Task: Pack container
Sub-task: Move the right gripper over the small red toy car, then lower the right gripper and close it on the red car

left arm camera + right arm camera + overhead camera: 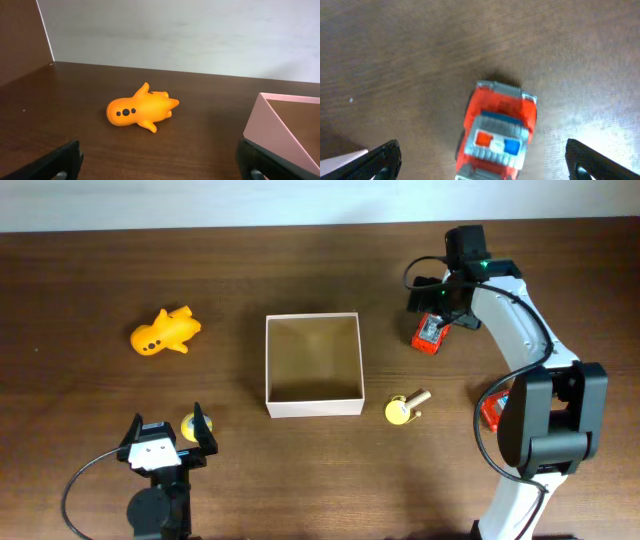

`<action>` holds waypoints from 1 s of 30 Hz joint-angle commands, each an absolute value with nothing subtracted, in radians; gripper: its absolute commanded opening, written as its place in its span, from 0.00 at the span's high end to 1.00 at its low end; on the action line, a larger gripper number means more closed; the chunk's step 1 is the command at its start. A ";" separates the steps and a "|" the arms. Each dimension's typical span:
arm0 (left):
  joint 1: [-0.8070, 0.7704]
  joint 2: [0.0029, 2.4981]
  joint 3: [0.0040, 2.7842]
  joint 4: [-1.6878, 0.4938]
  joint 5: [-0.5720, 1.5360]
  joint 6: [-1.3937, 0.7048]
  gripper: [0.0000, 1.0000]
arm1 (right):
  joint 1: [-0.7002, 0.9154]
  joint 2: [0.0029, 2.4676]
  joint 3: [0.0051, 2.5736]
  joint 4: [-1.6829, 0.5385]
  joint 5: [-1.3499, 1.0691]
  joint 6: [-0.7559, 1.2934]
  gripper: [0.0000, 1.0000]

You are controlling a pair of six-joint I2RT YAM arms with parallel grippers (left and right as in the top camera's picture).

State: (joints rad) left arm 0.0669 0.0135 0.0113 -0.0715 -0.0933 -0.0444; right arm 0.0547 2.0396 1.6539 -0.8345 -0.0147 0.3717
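Observation:
The container (315, 407), a square shallow box with white walls and a brown inside, sits mid-table; its corner shows in the left wrist view (280, 125). It looks empty. A red toy truck (430, 332) lies right of it. My right gripper (440, 308) hovers just above the truck (497, 132), open, with its fingers (482, 165) wide on either side. An orange toy (165, 332) lies left of the box, ahead of my open left gripper (162, 165). That gripper (168, 430) sits near the front edge, with a small yellow toy (189, 427) beside its right finger.
A yellow toy with a wooden peg (403, 409) lies off the box's front right corner. Another red object (490, 412) is partly hidden behind the right arm's base (545, 420). A pale wall (175, 30) runs behind the table's far edge.

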 commanded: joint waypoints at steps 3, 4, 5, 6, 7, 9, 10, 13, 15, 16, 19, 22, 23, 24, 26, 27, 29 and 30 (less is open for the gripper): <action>0.073 0.006 0.009 -0.076 -0.086 -0.029 0.01 | 0.061 2.049 1.676 -0.902 0.006 0.527 0.01; 0.073 0.006 0.009 -0.076 -0.086 -0.029 0.01 | 0.062 2.049 1.676 -0.906 0.006 0.538 0.01; 0.073 0.006 0.009 -0.076 -0.086 -0.029 0.01 | 0.065 2.049 1.676 -0.909 0.011 0.553 0.01; 0.073 0.006 0.009 -0.076 -0.086 -0.029 0.01 | 0.065 2.049 1.676 -0.909 0.014 0.560 0.01; 0.073 0.006 0.009 -0.076 -0.086 -0.029 0.01 | 0.065 2.049 1.676 -0.909 0.014 0.567 0.01; 0.073 0.006 0.009 -0.076 -0.086 -0.029 0.01 | 0.065 2.050 1.676 -0.909 0.018 0.593 0.01; 0.073 0.006 0.009 -0.076 -0.086 -0.029 0.01 | 0.065 2.051 1.676 -0.909 0.021 0.608 0.01; 0.073 0.006 0.009 -0.076 -0.086 -0.029 0.01 | 0.066 2.061 1.670 -0.902 0.025 0.635 0.01; 0.073 0.006 0.009 -0.076 -0.086 -0.029 0.01 | 0.067 2.075 1.670 -0.899 0.024 0.638 0.01; 0.073 0.006 0.009 -0.076 -0.086 -0.029 0.01 | 0.067 2.084 1.670 -0.897 0.023 0.638 0.01; 0.073 0.006 0.009 -0.076 -0.086 -0.029 0.01 | 0.067 2.103 1.670 -0.887 0.023 0.637 0.01; 0.073 0.006 0.009 -0.076 -0.086 -0.029 0.01 | 0.067 2.122 1.670 -0.870 0.020 0.633 0.01; 0.073 0.006 0.009 -0.076 -0.086 -0.029 0.01 | 0.067 2.130 1.670 -0.867 0.019 0.633 0.01; 0.073 0.006 0.009 -0.076 -0.086 -0.029 0.01 | 0.067 2.133 1.670 -0.867 0.014 0.633 0.01; 0.073 0.006 0.009 -0.076 -0.086 -0.029 0.01 | 0.067 2.136 1.669 -0.867 0.012 0.633 0.01; 0.073 0.006 0.009 -0.076 -0.086 -0.029 0.01 | 0.067 2.136 1.669 -0.865 0.012 0.633 0.01; 0.073 0.006 0.009 -0.076 -0.086 -0.029 0.01 | 0.067 2.136 1.669 -0.857 0.012 0.633 0.01; 0.073 0.006 0.009 -0.076 -0.086 -0.029 0.01 | 0.067 2.136 1.669 -0.855 0.012 0.633 0.01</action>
